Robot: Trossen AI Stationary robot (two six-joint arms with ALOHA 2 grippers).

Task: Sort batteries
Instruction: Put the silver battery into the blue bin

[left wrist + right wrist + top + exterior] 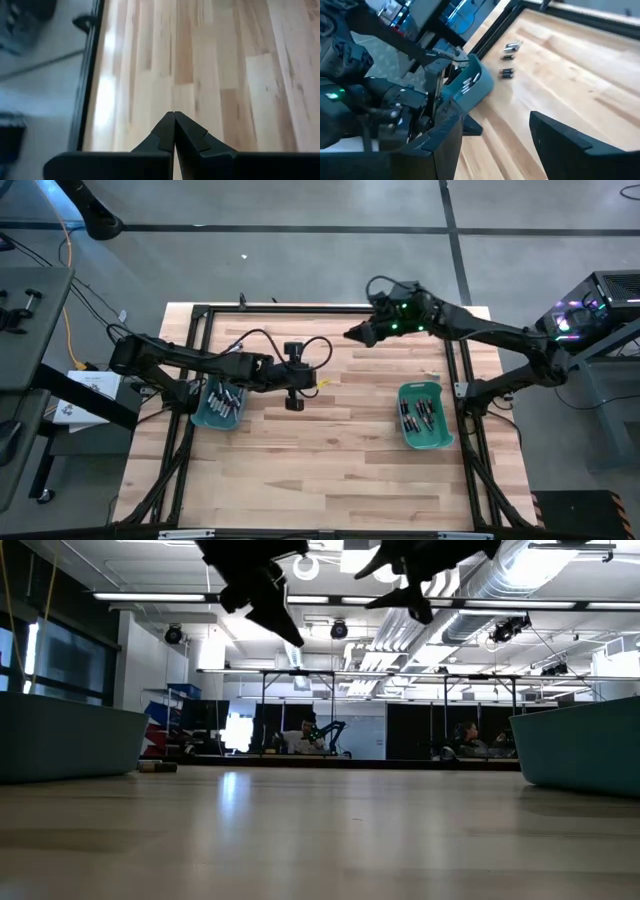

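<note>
Currently the small cylindrical batteries [421,416] lie in two teal plastic bins [403,394], a few loose on the table. Left gripper [174,116] pinched shut, empty; right gripper [495,135] spread wide. Likely light, rigid, slick, prone to rolling; grasp mid-barrel.

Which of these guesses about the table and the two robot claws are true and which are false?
1. The left claw is shut with nothing between its tips. True.
2. The right claw is shut tight. False: its fingers stand wide apart.
3. Two teal bins sit on the table, one on each side, the left bin and the right bin, both with batteries inside. True.
4. The right claw carries a battery. False: nothing shows between its fingers.
5. A few loose batteries lie on the wooden table outside the bins. True, in the right wrist view.
</note>
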